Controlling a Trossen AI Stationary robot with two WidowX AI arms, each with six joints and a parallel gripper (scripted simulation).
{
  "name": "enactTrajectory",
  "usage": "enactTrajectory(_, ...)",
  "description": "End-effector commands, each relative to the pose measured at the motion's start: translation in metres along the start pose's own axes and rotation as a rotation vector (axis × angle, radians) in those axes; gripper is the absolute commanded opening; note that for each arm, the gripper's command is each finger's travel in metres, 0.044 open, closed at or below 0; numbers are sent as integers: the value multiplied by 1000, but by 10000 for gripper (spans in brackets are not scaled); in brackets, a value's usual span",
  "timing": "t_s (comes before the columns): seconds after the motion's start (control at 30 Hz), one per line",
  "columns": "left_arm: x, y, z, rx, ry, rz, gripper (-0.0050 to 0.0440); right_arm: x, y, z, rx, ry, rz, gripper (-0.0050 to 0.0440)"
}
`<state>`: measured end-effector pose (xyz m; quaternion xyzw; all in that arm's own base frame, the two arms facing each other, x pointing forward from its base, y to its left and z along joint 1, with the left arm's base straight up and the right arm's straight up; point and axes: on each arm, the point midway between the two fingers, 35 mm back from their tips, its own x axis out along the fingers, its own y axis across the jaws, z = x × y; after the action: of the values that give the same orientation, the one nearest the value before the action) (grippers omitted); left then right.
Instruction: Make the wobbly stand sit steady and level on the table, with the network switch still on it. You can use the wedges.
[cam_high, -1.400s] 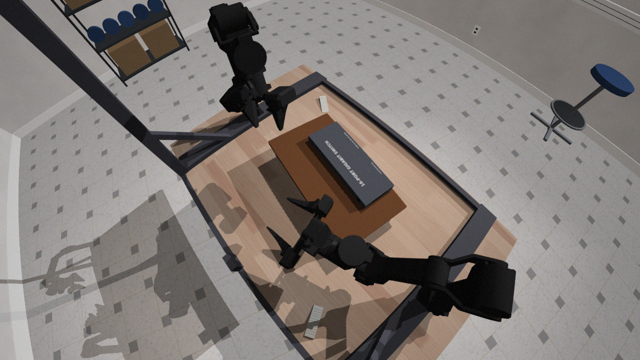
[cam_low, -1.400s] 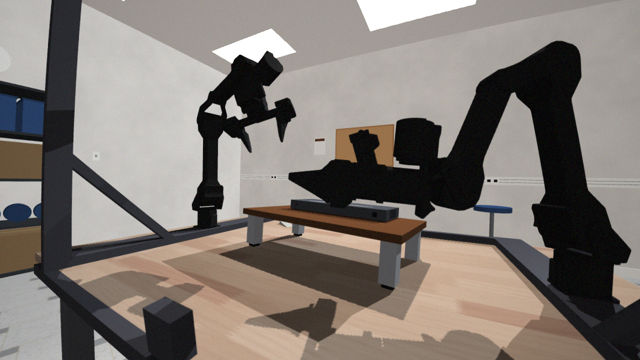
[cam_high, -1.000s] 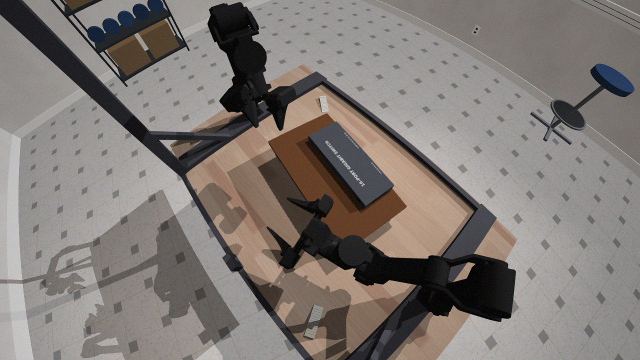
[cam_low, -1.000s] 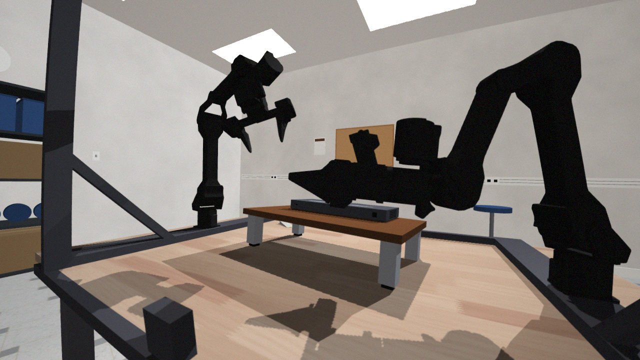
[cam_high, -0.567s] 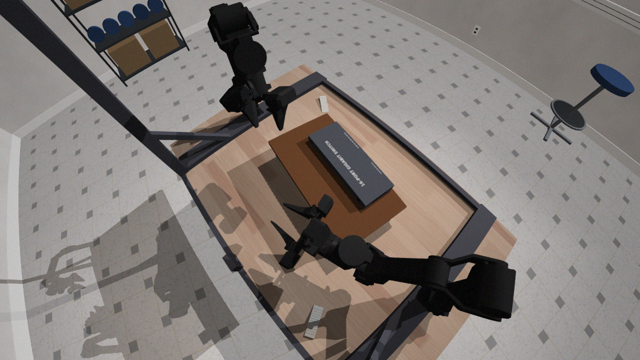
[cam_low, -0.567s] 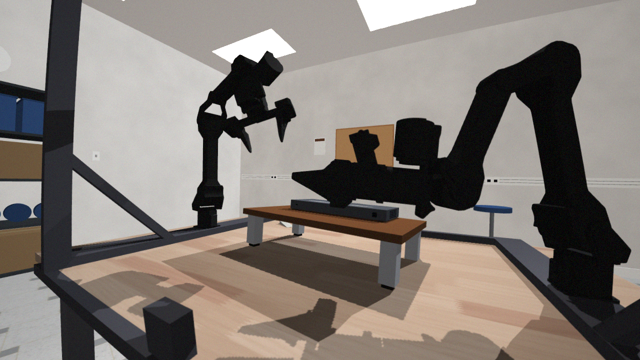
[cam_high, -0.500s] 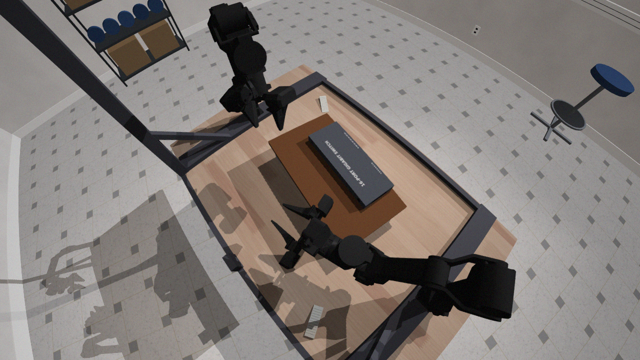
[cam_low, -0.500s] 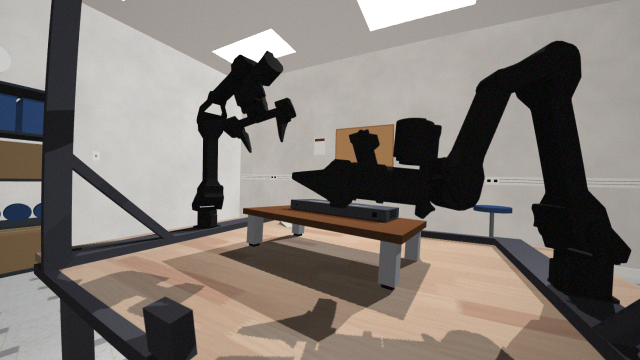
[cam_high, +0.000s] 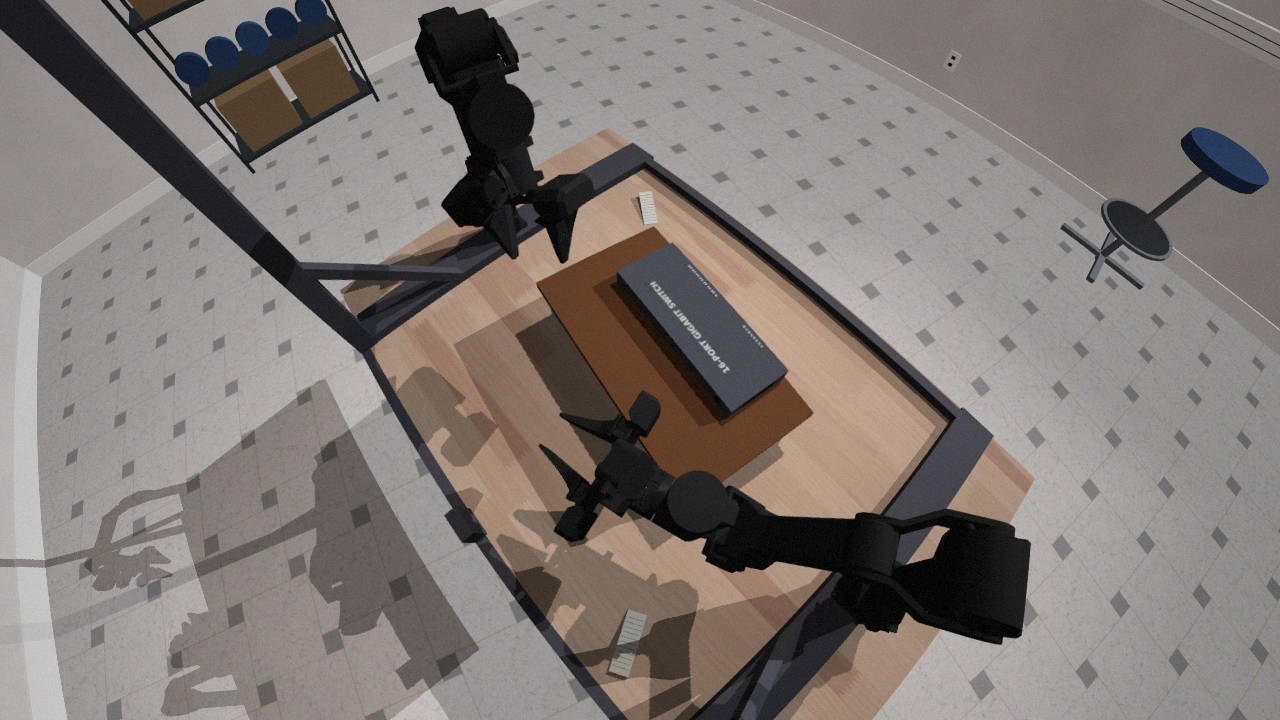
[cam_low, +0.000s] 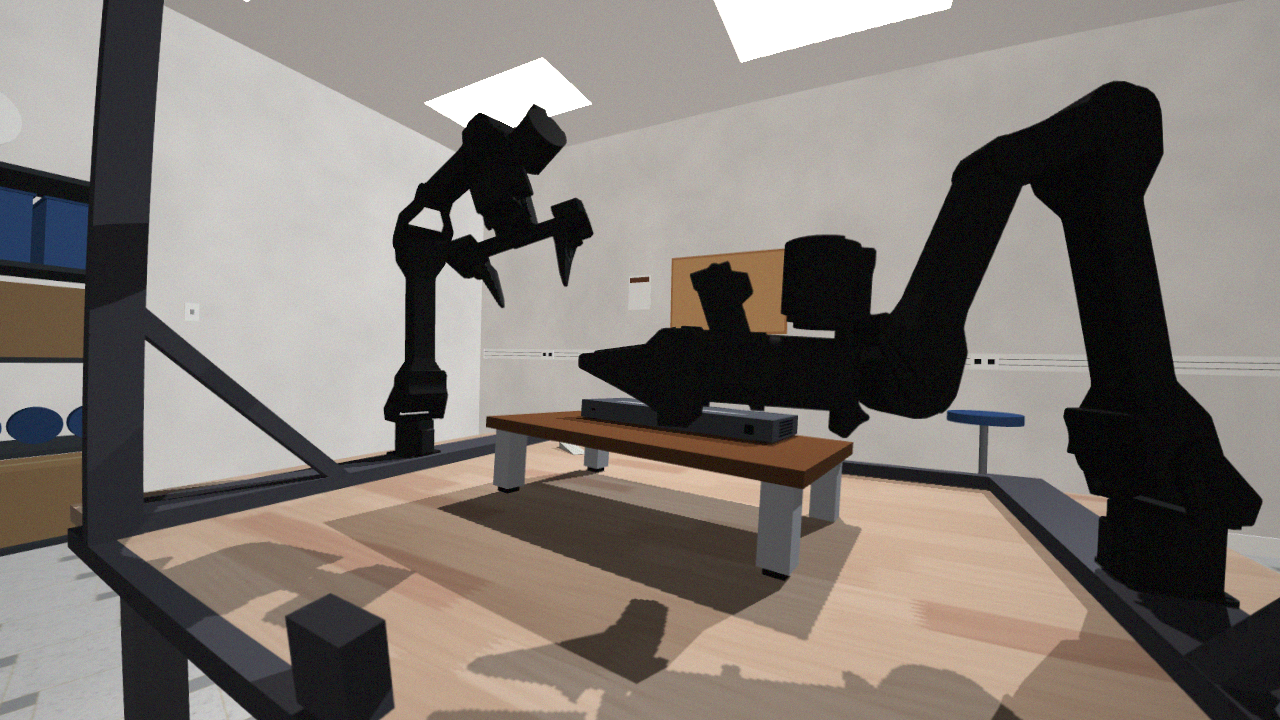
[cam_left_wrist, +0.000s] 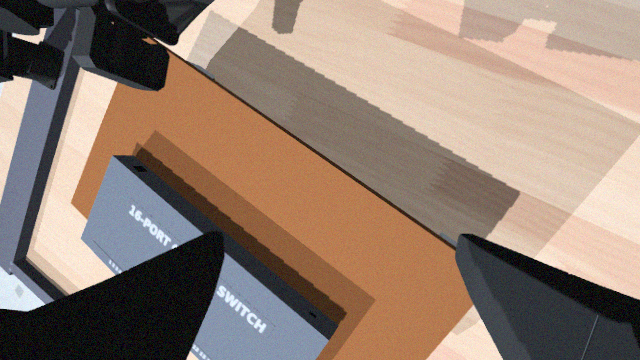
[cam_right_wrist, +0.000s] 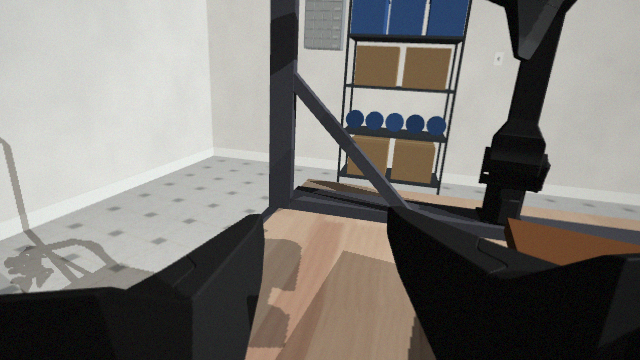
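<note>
The brown-topped stand (cam_high: 572, 288) (cam_low: 819, 465) (cam_left_wrist: 300, 175) (cam_right_wrist: 575, 245) stands on grey legs. Any gap under its feet is too small to tell. The dark grey network switch (cam_high: 702, 326) (cam_low: 760, 426) (cam_left_wrist: 112, 185) lies on it. One pale ribbed wedge (cam_high: 648, 207) lies beyond the stand's far end. Another wedge (cam_high: 628, 642) lies near the table's edge by the right arm. My left gripper (cam_high: 537, 258) (cam_low: 533, 295) (cam_left_wrist: 340, 245) is open and empty, high by the stand's far end. My right gripper (cam_high: 551, 430) (cam_right_wrist: 325, 223) is partly open and empty, pointing level past the stand's long side.
A dark frame (cam_high: 805, 295) (cam_low: 228, 662) borders the wooden table (cam_high: 859, 429) (cam_low: 895, 537). A diagonal brace (cam_high: 384, 271) (cam_low: 237, 389) (cam_right_wrist: 345, 135) rises at one corner. A dark block (cam_high: 465, 524) (cam_low: 340, 653) sits on the long frame edge. The right arm reaches over the near end of the stand.
</note>
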<state>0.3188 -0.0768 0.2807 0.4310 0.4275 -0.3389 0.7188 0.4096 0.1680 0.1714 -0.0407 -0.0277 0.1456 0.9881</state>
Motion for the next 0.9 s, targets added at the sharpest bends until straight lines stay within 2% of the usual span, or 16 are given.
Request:
enactTrajectory(0.0, -9, 7, -3, -63, -42, 81, 400, 12, 21, 4, -56, 32, 57, 200)
enactTrajectory(0.2, -10, 20, -4, -176, -115, 189, 400, 19, 55, -19, -181, 180, 154, 200)
enactTrajectory(0.3, -12, 21, 2, -152, -119, 187, 400, 17, 49, -22, -174, 183, 134, 200)
enactTrajectory(0.37, -10, 20, -1, -173, -126, 196, 400, 19, 58, -23, -197, 199, 161, 200)
enactTrajectory(0.5, -9, 28, -6, -263, -177, 264, 400, 19, 85, -33, -289, 285, 255, 200)
enactTrajectory(0.77, -13, 39, -11, -395, -280, 377, 400, 8, 123, -55, -450, 437, 404, 200)
enactTrajectory(0.83, -13, 39, -11, -395, -280, 377, 400, 8, 123, -55, -450, 437, 404, 200)
enactTrajectory(0.87, -15, 41, -3, -369, -284, 372, 400, 8, 116, -59, -441, 442, 380, 200)
